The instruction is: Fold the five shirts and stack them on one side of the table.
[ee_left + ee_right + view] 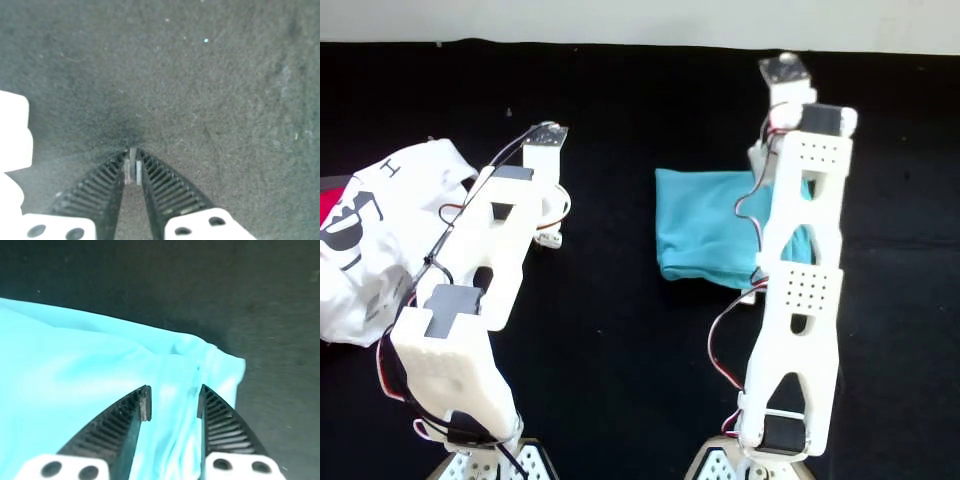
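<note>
- Desk (610,340): covered in black cloth.
- Teal shirt (705,230): laid as a rough folded rectangle right of the desk's middle, partly hidden behind the right arm (805,260).
- White shirt (380,240): black-printed and heaped crumpled at the desk's left edge, just beside the left arm (485,250). A red cloth (330,205) is seen under it.
- Left jaws: pressed together with nothing held, set over bare desk.
- Right jaws: spread and held over the teal shirt near its bunched corner. Contact cannot be told.
</note>
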Robot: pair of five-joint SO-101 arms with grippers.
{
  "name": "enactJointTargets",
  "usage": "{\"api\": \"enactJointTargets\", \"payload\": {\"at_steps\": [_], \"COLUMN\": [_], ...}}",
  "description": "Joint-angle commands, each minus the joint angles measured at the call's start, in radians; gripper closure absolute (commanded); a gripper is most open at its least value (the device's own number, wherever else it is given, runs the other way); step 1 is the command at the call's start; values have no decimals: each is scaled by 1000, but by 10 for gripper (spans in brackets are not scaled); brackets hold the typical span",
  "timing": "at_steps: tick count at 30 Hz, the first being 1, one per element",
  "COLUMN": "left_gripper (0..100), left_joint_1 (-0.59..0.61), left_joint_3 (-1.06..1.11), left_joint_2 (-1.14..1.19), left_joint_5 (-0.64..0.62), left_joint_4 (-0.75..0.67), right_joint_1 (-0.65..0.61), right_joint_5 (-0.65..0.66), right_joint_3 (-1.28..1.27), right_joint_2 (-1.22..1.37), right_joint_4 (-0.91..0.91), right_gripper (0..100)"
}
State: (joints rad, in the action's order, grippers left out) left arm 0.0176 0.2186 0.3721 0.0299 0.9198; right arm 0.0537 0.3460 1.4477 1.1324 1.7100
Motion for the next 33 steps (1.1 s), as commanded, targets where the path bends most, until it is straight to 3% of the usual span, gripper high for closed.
{"api": "enactJointTargets", "payload": {"at_steps": [1, 6, 10, 16, 25, 29, 33], "left_gripper": [991, 991, 991, 991, 991, 991, 991], "left_joint_1": [1, 1, 1, 1, 1, 1, 1], "left_joint_3": [-18, -18, -18, -18, -18, -18, -18], "left_joint_2": [8, 8, 8, 8, 8, 8, 8], "left_joint_5": [9, 9, 9, 9, 9, 9, 9], "left_joint_4": [2, 2, 2, 2, 2, 2, 2], "right_joint_1": [-5, -5, 7, 59, 105, 117, 114], "right_joint_5": [-9, -9, -9, -6, 118, 115, 112], "right_joint_3": [39, 48, 48, 48, 41, 19, 10], "right_joint_2": [18, 38, 38, -8, -79, -70, -79], "right_joint_4": [-36, -74, -113, -127, -157, -176, -154], "right_gripper": [842, 858, 996, 994, 994, 969, 837]}}
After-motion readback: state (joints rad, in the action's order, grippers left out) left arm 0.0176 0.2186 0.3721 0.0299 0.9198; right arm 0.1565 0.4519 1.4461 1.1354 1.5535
